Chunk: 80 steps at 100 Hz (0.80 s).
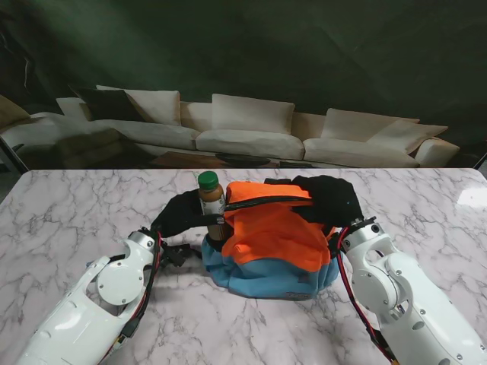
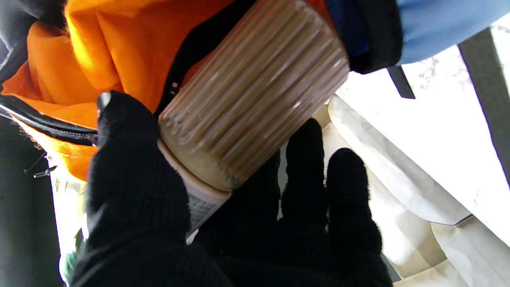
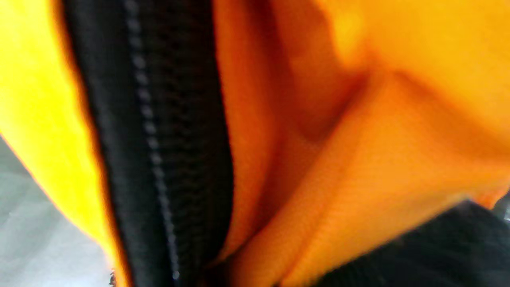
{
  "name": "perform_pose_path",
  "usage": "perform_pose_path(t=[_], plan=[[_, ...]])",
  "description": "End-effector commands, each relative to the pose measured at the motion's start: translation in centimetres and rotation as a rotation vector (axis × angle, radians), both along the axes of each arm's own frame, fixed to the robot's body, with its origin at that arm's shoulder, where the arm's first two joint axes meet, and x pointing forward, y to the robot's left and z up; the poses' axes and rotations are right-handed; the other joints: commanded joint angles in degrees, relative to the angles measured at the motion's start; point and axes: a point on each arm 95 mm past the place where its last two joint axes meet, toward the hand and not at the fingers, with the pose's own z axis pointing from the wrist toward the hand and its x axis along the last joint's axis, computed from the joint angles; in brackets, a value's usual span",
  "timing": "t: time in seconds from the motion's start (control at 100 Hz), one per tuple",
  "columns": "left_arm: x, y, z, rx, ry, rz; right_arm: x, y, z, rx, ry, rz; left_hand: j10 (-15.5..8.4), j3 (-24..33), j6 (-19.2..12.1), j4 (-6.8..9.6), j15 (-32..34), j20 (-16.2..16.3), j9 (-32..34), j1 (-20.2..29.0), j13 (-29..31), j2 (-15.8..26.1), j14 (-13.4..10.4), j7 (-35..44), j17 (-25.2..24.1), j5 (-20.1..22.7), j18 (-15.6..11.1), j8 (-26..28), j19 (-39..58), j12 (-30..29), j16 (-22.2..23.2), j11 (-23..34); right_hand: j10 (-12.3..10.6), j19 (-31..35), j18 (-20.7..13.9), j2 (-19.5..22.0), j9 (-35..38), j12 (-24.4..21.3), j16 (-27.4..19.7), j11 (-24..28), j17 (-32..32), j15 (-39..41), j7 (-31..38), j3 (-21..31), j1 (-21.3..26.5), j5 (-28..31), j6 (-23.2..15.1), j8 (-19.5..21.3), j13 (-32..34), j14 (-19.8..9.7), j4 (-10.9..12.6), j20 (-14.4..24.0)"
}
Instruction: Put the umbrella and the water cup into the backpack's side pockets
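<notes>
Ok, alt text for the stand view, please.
The gloved left hand holds a green-capped bottle upright against the left side of an orange and blue backpack on a marble table; the right hand rests on the backpack's top.

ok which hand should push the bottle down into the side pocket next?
Left. The left hand already grips the bottle at the backpack's left side. The right hand rests on the backpack's right top, steadying it.

Backpack [image 1: 270,247] hides the bottle's [image 1: 212,205] base; umbrella unseen.
</notes>
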Motion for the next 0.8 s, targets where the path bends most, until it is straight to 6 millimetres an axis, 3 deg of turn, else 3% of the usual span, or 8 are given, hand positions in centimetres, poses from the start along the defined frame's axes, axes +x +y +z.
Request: perform_pose_path(t=[0.0,0.3,0.62,0.79], plan=[[0.0,-0.6,0.0,-0.015,0.012,-0.010,-0.1,0.1,-0.9,-0.009,0.026,0.004,-7.1,7.7,-10.8,3.02,0.9,1.1,5.8,15.0,2.4,7.7,-1.6,6.0,0.4,5.8,-1.3,0.3,2.7,0.1,0.6,3.8,-1.5,0.7,-0.7,7.3,-0.1,0.2,0.9,2.1,-0.1,0.9,6.5,6.1,8.3,4.4,-12.6,3.0,2.1,-1.6,3.1,-0.1],[-0.7,-1.6,-0.5,-0.049,0.072,-0.081,-0.1,0.2,-1.0,-0.004,0.027,0.004,-7.5,7.7,-10.6,2.98,-1.5,0.4,3.9,14.5,3.2,10.1,-2.6,4.2,0.3,5.6,-1.7,-2.4,1.6,-3.2,-1.7,3.1,-1.5,0.7,-0.6,7.2,-0.1,0.3,0.9,2.1,-0.1,0.9,6.4,6.1,8.3,4.5,-12.6,3.0,2.1,-1.6,3.1,-0.1],[0.1,-0.8,-2.1,0.089,0.038,-0.099,-0.4,0.5,-1.0,-0.001,0.021,0.027,-9.0,7.6,-11.9,2.99,-2.4,0.0,1.0,14.8,3.5,10.8,-3.6,0.4,-0.4,5.5,-1.6,-5.9,0.4,-5.9,-2.9,-0.2,-1.4,0.7,-0.6,7.2,0.0,0.3,0.9,2.1,-0.1,1.0,6.4,6.2,8.3,4.6,-12.7,3.1,2.1,-1.6,3.1,-0.1],[0.1,-0.4,-2.3,0.113,0.038,-0.103,-0.4,0.6,-1.0,-0.003,0.020,0.033,-8.0,7.6,-11.3,2.97,-2.5,-0.1,2.3,15.0,3.5,9.9,-3.5,0.7,-1.3,6.7,-1.1,-6.0,0.0,-5.4,-3.1,0.4,-1.5,0.7,-0.6,7.2,-0.1,0.3,0.9,2.0,-0.1,1.0,6.4,6.2,8.3,4.6,-12.7,3.1,2.1,-1.6,3.1,-0.1]])
